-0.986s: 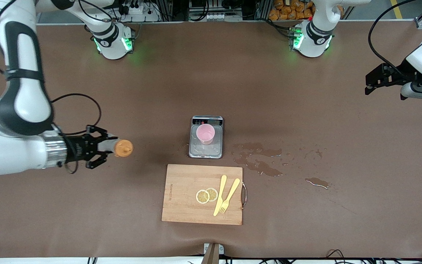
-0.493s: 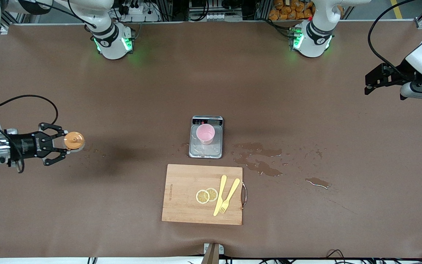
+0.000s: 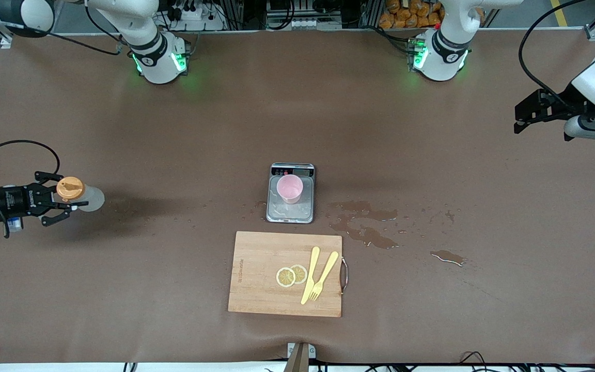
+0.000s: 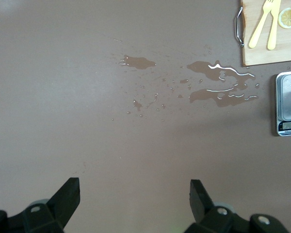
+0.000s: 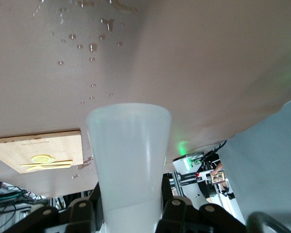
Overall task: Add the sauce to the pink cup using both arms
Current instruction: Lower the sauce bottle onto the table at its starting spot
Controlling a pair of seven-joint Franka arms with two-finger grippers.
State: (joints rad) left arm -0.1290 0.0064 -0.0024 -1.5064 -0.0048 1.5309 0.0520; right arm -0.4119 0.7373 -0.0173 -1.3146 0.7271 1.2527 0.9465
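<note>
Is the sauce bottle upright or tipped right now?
Tipped. The sauce bottle leans in the right gripper, its orange cap toward the gripper and its base angled away.

Little lettering could be read. A line of small dark print ran along the short edge of the wooden cutting board (image 3: 256, 274) that faced the right arm's end of the tabletop, but its letters could not be made out. The right gripper (image 3: 57, 205) carried a short white brand mark on its black body, likewise unreadable. The scale (image 3: 291, 206) showed a narrow display strip along its edge farthest from the front camera; no digits could be read there. Each robot base bore a small dark mark, unreadable too.
</note>
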